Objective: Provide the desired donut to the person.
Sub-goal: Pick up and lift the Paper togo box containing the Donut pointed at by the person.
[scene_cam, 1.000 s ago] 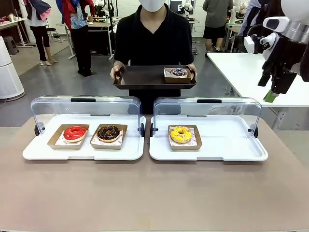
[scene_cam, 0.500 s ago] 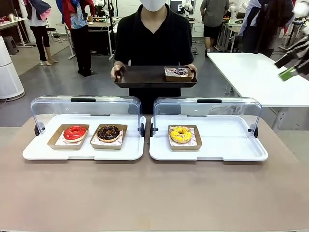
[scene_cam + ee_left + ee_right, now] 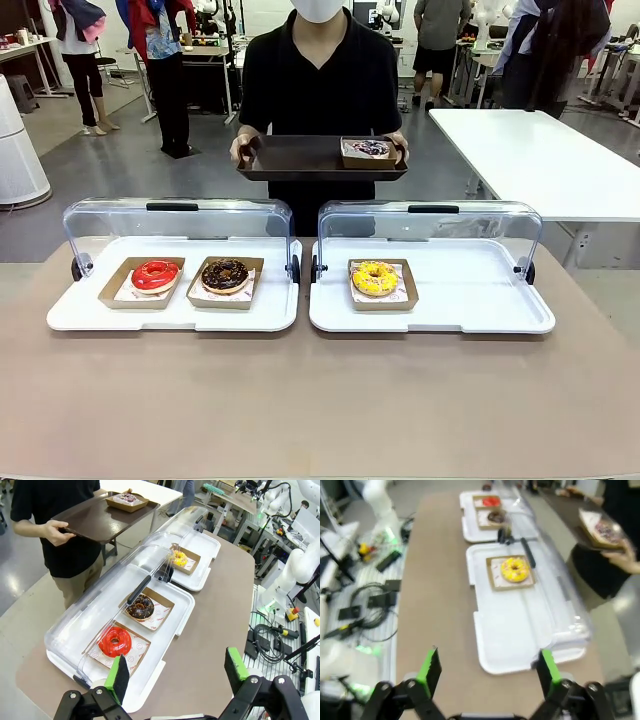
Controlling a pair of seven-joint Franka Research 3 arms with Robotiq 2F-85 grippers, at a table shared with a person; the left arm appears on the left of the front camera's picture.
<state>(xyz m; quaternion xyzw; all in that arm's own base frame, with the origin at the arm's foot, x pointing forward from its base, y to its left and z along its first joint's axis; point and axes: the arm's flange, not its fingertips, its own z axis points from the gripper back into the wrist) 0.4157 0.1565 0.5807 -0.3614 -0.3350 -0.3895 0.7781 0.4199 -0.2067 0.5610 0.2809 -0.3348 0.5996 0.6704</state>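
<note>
The person (image 3: 318, 80) in a black T-shirt stands at the far side holding a dark tray (image 3: 300, 158) with a purple-glazed donut (image 3: 368, 150) in a paper box. On the table, a red donut (image 3: 155, 275) and a chocolate donut (image 3: 224, 275) lie in the left white case, a yellow donut (image 3: 375, 279) in the right case. My left gripper (image 3: 177, 672) hangs open high above the table's left end, the red donut (image 3: 114, 641) below it. My right gripper (image 3: 489, 667) is open too, high over the right end, empty.
Both cases (image 3: 75, 315) (image 3: 535, 320) have clear lids raised at the back. A white table (image 3: 530, 160) stands at the right rear. Cables and equipment lie on a white platform beside the table. Bare tabletop (image 3: 320, 400) spreads in front of the cases.
My right arm, raised at the upper right a second ago, has swung out of the front view. The person and the donuts have stayed put.
</note>
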